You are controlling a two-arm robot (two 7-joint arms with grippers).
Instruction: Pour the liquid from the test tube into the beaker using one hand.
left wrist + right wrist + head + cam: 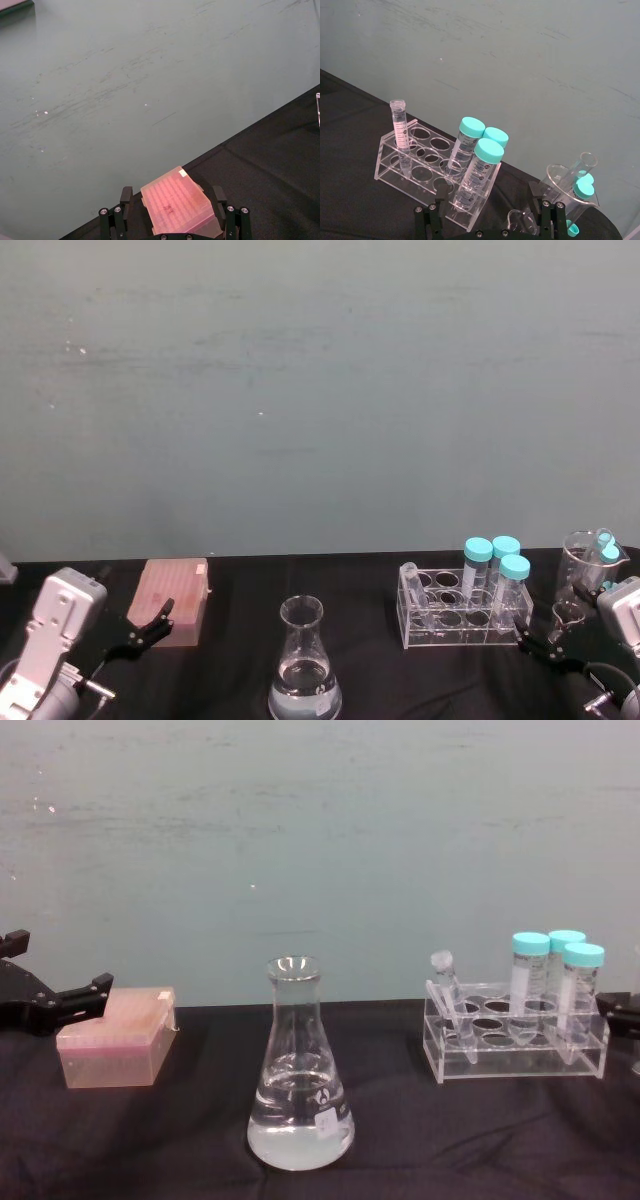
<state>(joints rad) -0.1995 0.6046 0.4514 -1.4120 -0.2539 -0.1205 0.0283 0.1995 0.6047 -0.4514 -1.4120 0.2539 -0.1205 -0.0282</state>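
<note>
A slim clear plastic test tube leans in the left end of a clear acrylic rack, well apart from the tall glass conical beaker, whose wide base holds clear liquid. The black right gripper hovers near the rack, released and empty. The left gripper, fingers likewise spread, faces a pink plastic box.

I count one flask, one clear rack and one slim uncapped tube. There are three teal-capped tubes and one pink box. I see one big glass cup with one more capped tube, possibly others. There is one small glass cup. I run two grippers, the left gripper and the right gripper.
</note>
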